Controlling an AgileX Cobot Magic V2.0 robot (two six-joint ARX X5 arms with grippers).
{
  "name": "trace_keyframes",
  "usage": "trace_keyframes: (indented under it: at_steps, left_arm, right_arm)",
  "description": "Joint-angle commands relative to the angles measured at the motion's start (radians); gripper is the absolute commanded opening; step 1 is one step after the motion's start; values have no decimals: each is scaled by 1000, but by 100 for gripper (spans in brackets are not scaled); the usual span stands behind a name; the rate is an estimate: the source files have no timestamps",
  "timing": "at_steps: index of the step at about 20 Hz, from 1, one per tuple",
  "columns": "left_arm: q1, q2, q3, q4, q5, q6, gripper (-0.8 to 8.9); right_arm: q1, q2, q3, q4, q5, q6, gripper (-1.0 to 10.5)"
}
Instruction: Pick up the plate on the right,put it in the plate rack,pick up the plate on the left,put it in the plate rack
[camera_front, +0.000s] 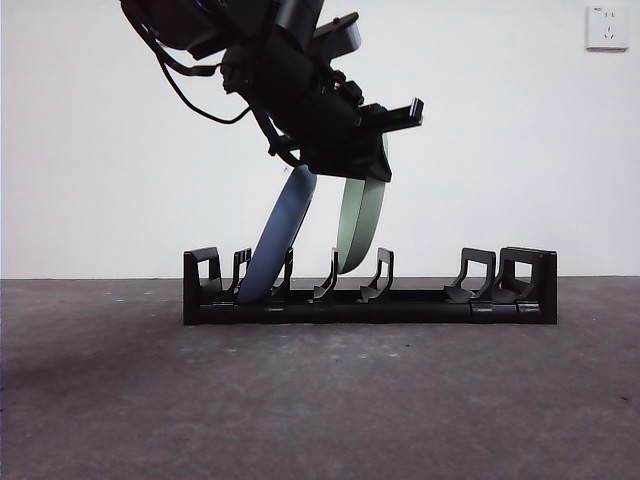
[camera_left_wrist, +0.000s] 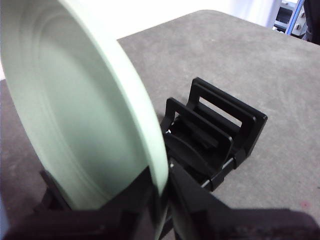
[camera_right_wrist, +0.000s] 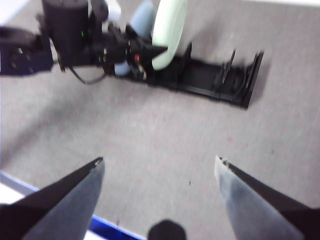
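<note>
A pale green plate (camera_front: 361, 222) hangs on edge from my left gripper (camera_front: 374, 168), which is shut on its upper rim. Its lower edge dips between two middle dividers of the black plate rack (camera_front: 420, 306), above the rack's base. A blue plate (camera_front: 281, 235) stands leaning in a slot near the rack's left end. The left wrist view shows the green plate (camera_left_wrist: 75, 110) close up, pinched in the left gripper (camera_left_wrist: 161, 202), with the rack (camera_left_wrist: 227, 127) beyond it. My right gripper (camera_right_wrist: 160, 162) stands open with nothing in it, well back from the rack (camera_right_wrist: 212, 80).
The rack stands across a grey table (camera_front: 320, 400), in front of a white wall. A wall socket (camera_front: 607, 27) sits at the upper right. The right wrist view shows the left arm (camera_right_wrist: 70, 40) over the rack's left part and a blue strip (camera_right_wrist: 107, 227) at the table's edge.
</note>
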Motion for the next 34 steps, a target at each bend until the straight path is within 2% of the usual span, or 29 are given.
trace_keyframes:
  at_steps: [1,4,7,13,16,17,19,20,27,34]
  left_arm:
    - [0,28,5,10,3,-3,-8]
    - [0,56,5,-2,1,-2,-8]
    - [0,60,5,-22,-33,19,-8]
    - [-13,60,5,-128,-34,51,-4]
    - [-29,60,5,-135,-30,58,7]
    - [-32,60,5,-134,-31,58,51]
    - [-38,60,5,-134,-31,57,215]
    - [-40,60,5,-135,-31,57,259]
    - [-53,-26,5,-165,-31,55,260]
    - [-72,-267,5,-417,-22,49,258]
  right_arm:
    - [1,-3,-38,-6,-16,9,377]
    - [1,-3,-71,39,-60,11,377]
    - [1,-3,-79,52,-63,10,377]
    - [1,-3,-79,52,-63,6,377]
    - [1,-3,-79,52,-63,3,377]
    - [1,-3,-79,51,-63,3,377]
    - [1,-3,-79,41,-63,2,377]
    - [1,-3,-79,40,-63,0,377]
    - [1,-3,-79,42,-63,-8,377]
    - [1,-3,-79,65,-63,-32,377]
